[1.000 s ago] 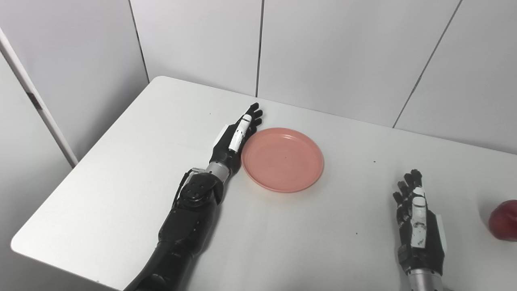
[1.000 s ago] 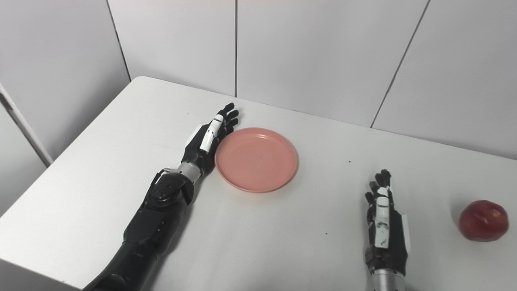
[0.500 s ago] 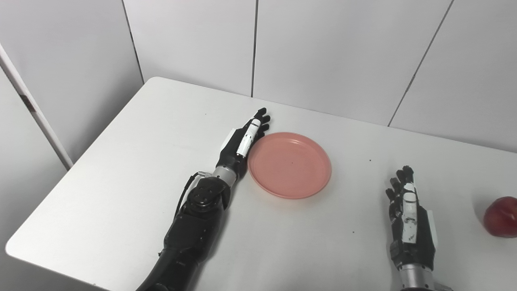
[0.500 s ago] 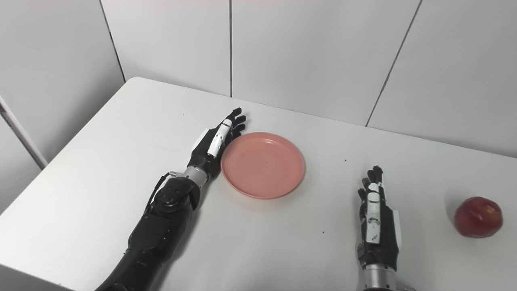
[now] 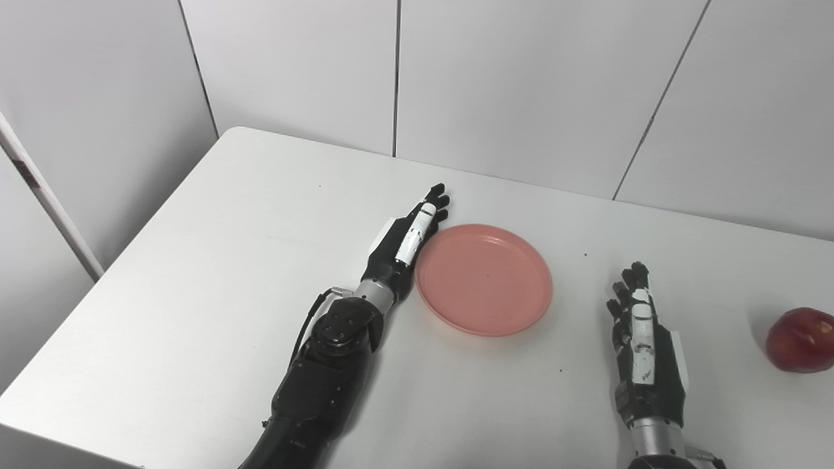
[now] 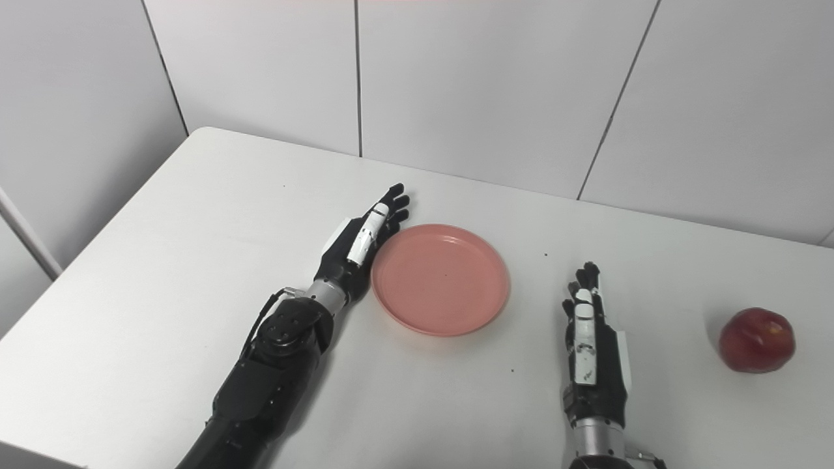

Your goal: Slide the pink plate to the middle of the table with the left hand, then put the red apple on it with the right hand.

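Note:
A pink plate (image 5: pixel 485 281) lies flat near the middle of the white table (image 5: pixel 195 260), with nothing on it. My left hand (image 5: pixel 405 242) rests on the table along the plate's left rim, fingers straight and pointing away from me, its edge touching the rim; it is open and holds nothing. On its edge on the table to the right of the plate lies my right hand (image 5: pixel 642 348), open and a short gap from the rim. The red apple (image 5: pixel 796 340) sits at the table's far right, well to the right of that hand.
Grey wall panels (image 5: pixel 521 85) stand right behind the table's far edge. The table's left edge (image 5: pixel 124 247) runs diagonally down to the near left corner. A few small dark specks dot the tabletop.
The camera has swung, shifting the whole picture. Against the table, my left hand and the plate have slid to the right together. The right hand has moved a little to the left; the apple stays about where it was.

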Available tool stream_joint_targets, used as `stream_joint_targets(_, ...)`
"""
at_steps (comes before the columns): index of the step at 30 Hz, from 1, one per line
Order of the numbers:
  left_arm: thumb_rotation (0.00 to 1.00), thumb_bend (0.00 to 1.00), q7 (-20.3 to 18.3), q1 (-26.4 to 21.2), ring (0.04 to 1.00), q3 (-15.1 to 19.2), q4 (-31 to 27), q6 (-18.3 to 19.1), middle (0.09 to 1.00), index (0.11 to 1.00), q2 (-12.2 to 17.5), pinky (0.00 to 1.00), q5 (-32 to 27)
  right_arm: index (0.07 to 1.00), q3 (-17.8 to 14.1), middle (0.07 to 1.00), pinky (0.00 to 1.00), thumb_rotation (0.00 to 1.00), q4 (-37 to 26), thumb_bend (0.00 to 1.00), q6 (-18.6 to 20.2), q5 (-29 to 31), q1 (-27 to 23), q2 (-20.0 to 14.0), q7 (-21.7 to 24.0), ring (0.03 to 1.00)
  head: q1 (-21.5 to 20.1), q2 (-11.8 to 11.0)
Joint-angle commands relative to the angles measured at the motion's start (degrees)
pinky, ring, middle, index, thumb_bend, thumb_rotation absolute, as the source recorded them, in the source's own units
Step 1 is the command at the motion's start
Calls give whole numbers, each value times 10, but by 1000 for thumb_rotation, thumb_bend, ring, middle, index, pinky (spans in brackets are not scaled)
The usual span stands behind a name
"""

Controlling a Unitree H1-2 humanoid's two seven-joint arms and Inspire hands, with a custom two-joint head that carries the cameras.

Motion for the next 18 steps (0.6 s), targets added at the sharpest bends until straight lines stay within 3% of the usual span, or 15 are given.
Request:
stream_joint_targets(1,1000,377,-28,1,954,-26,-6,20,963,954,-22,960,5,1000,1,1000,1000,1000,-19,249,-10,-1,-17,9,-4,1000,-3,3)
stream_joint_targets(18,1000,436,-28,33,953,-56,-32,26,962,955,-39,948,12,1000,9,1000,1000,1000,-33,250,13,-14,-19,21,-16,1000,-32,16)
